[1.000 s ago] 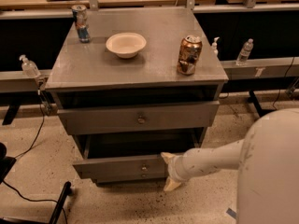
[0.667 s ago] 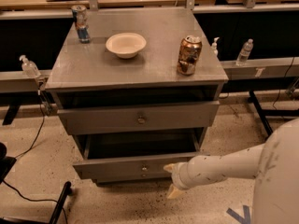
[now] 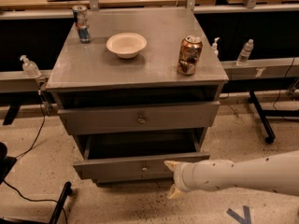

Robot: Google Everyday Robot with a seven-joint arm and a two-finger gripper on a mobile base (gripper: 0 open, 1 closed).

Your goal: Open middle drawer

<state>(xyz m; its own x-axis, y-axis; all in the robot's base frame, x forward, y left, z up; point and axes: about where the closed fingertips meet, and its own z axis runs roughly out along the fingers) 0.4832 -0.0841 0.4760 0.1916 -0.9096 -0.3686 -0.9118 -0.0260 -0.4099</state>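
The middle drawer (image 3: 112, 168) is a grey flat front with a small brass knob (image 3: 144, 168). It stands pulled out from the cabinet, with a dark opening above it. My gripper (image 3: 172, 178) is at the end of the white arm coming in from the right. It sits just in front of the right part of that drawer front, to the right of the knob. Its fingers (image 3: 171, 165) are spread apart and hold nothing.
The taller top drawer front (image 3: 93, 120) is above, and the short third front (image 3: 121, 177) peeks out below. On the cabinet top (image 3: 93, 66) stand a white bowl (image 3: 126, 45), a brown can (image 3: 189, 55) and a blue can (image 3: 81, 23). Bottles, cables and a black chair base (image 3: 60, 202) surround the cabinet.
My gripper has risen slightly and moved away from the drawer front, and the arm has sunk lower in view. The middle drawer stays pulled out as before.
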